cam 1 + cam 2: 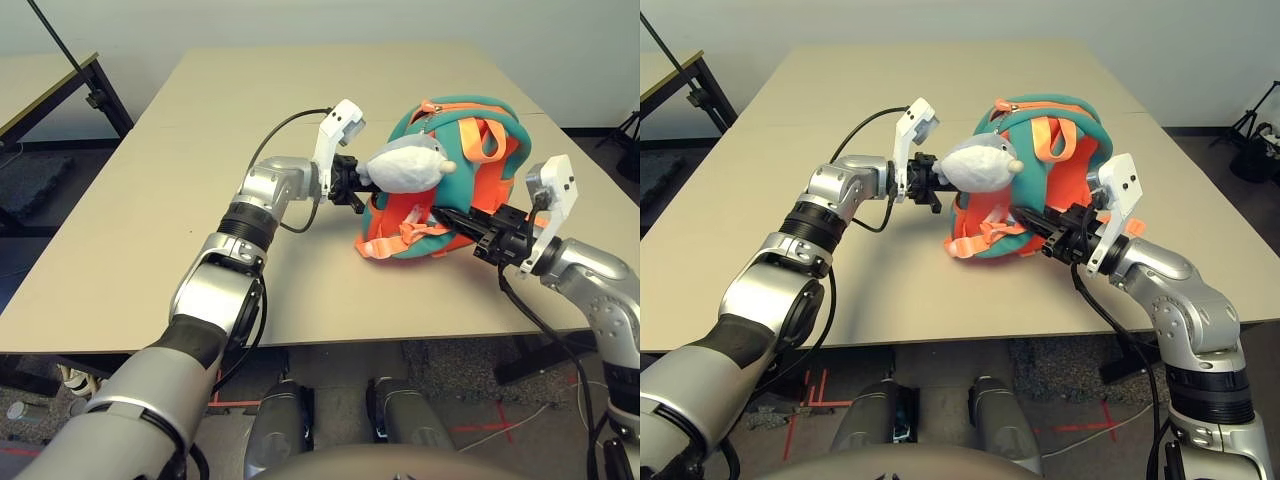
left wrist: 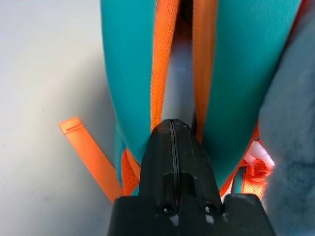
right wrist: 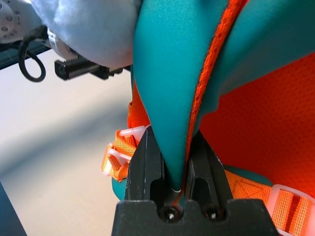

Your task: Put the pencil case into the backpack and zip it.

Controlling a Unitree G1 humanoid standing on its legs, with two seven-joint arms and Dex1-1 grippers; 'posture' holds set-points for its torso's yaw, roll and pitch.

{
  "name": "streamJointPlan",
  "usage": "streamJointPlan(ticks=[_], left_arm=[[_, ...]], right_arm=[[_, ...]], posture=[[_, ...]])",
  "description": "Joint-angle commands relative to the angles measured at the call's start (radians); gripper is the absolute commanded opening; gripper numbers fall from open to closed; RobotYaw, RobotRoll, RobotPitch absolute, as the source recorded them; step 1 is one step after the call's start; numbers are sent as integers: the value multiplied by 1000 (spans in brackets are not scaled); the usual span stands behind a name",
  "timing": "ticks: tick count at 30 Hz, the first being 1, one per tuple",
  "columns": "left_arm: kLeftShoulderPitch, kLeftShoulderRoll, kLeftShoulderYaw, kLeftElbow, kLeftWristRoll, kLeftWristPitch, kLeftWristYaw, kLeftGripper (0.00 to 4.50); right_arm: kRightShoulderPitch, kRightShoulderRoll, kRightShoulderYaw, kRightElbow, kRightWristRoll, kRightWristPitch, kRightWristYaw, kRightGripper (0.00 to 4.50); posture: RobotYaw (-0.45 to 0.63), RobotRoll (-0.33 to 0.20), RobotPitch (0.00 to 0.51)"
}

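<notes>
The teal and orange backpack (image 1: 505, 120) lies on the table with its grey-white plush dolphin (image 1: 405, 165) on the left side. My left gripper (image 1: 358, 192) is shut, its tips (image 2: 172, 123) pressed into the gap between the two orange zipper edges (image 2: 162, 64). Inside that gap shows a pale smooth strip, which looks like the pencil case (image 2: 178, 83). On the backpack's near right side, my right gripper (image 1: 447, 214) is shut on the backpack's teal fabric edge (image 3: 167, 98), which sits pinched between both fingers (image 3: 146, 162).
The beige table (image 1: 150, 200) has free surface to the left and behind the backpack. Loose orange straps with white buckles (image 1: 410, 225) trail at the bag's near side. A second table (image 1: 40, 90) stands at far left, and a dark stand (image 1: 628, 130) at far right.
</notes>
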Motion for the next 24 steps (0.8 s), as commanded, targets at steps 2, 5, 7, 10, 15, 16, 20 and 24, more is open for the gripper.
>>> streamJointPlan(ticks=[2,5,7,10,15,16,20,24], left_arm=[[-7,86,12,-125,6,19,-21,1301],[11,187,18,-241,-6,75,-47,2418],[19,246,26,-311,-26,119,-66,3251],[16,319,41,-394,-52,171,-88,4457],[-34,380,72,-529,-139,270,-133,4500],[-44,380,77,-557,-161,293,-137,4500],[-62,377,27,-665,-186,320,-156,4500],[-71,353,-20,-700,-201,334,-161,4500]], right_arm=[[9,7,32,-28,15,4,24,239],[11,3,30,-25,12,2,27,239],[10,2,30,-21,10,2,31,239],[1,1,36,-10,4,0,38,236],[-19,-1,50,13,-7,-6,51,236],[-21,0,51,15,-9,-7,53,236],[-23,6,60,25,-16,-14,57,236],[-25,12,67,28,-20,-19,57,235]], posture=[[-245,0,27],[-239,0,24],[-235,0,22],[-221,0,17],[-203,0,16],[-201,0,15],[-192,0,13],[-192,0,14]])
